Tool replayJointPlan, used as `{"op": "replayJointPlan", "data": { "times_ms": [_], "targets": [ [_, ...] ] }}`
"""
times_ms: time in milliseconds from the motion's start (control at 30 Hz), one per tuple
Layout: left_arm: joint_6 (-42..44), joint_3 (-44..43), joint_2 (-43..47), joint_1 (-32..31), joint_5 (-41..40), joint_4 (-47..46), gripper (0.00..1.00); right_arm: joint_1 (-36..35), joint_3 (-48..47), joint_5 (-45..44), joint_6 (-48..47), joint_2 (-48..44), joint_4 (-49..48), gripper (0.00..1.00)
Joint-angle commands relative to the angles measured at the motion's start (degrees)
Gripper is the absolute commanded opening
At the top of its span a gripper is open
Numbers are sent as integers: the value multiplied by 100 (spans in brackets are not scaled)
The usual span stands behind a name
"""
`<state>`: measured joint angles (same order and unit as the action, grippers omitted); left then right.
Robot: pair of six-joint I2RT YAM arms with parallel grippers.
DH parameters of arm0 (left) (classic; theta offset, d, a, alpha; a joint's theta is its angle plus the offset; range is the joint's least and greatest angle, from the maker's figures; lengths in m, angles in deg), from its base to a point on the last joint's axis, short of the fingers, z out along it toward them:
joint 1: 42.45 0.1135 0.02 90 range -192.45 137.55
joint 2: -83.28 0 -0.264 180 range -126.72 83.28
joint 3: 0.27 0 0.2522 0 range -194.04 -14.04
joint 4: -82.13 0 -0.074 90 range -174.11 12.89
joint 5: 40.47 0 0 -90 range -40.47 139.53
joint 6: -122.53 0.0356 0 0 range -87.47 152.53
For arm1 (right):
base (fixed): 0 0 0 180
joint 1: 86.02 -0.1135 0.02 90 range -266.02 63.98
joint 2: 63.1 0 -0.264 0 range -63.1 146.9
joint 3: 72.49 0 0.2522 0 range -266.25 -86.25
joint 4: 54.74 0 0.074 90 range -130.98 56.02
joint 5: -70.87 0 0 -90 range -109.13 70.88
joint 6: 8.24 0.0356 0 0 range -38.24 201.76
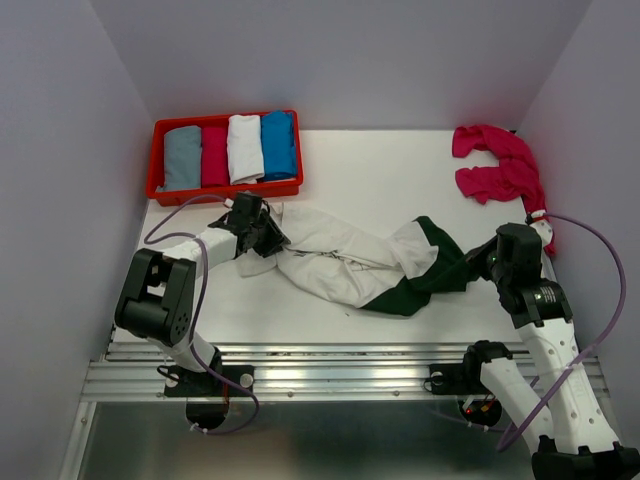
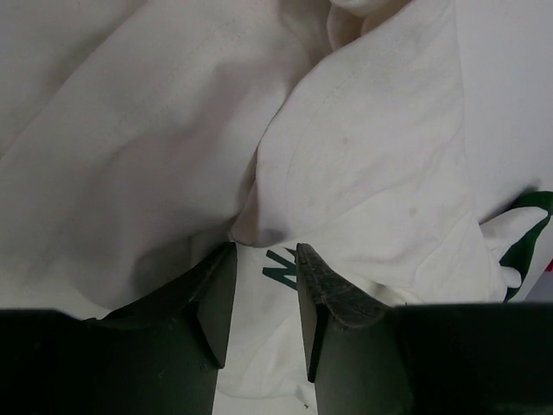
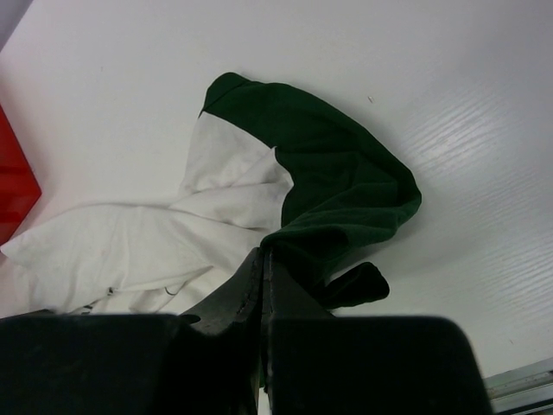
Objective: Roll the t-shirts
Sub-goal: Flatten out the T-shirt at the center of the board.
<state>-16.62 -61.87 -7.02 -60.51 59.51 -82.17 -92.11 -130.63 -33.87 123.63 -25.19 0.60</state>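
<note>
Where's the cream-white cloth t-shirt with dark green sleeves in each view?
Top external: cream-white t-shirt strung across mid-table between both arms.
Left wrist: its white cloth fills the frame beyond the open left gripper.
Right wrist: centre-left, green end pinched in the shut right gripper.
Shared landmark: dark green sleeve; the left wrist shows only a green scrap at its right edge.
</note>
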Motion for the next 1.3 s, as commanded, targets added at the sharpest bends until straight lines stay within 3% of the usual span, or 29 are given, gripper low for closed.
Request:
{"op": "replayJointPlan", "data": {
  "times_ms": [0, 100, 433, 533, 633, 667, 767, 1033, 1133, 1267],
  "targets": [
    [-8, -279, -5, -48, -128, -149, 45, -7, -1, 68, 23, -73, -230, 1],
    [37, -314, 39, -48, -163, -149, 50, -7, 8, 77, 15, -82, -212, 1],
    [168, -560, -110, -74, -339, 18, 46, -7, 52, 138, 41, -73, -230, 1],
    [212, -630, -216, -101, -339, 26, 37, -7, 61, 130, 58, -91, -230, 1],
    [300, -701, -295, -127, -295, 70, 5, -7, 44, 121, 58, -100, -212, 1],
    [326, -831, -295, -118, -303, 192, 0, -7, 35, 121, 58, -100, -212, 1],
    [484, -1192, -120, -118, -514, 561, 0, -7, -27, 68, 50, -108, -159, 1],
    [740, -1598, 1312, 22, -682, 1467, 0, -7, -211, -441, 67, -442, 113, 1],
    [775, -1203, 2004, 31, -594, 1862, 0, -7, -264, -512, 111, -539, 253, 1],
    [512, 208, 3025, 22, -243, 2161, 0, -7, -325, -468, 181, -618, 403, 1]
  ]
}}
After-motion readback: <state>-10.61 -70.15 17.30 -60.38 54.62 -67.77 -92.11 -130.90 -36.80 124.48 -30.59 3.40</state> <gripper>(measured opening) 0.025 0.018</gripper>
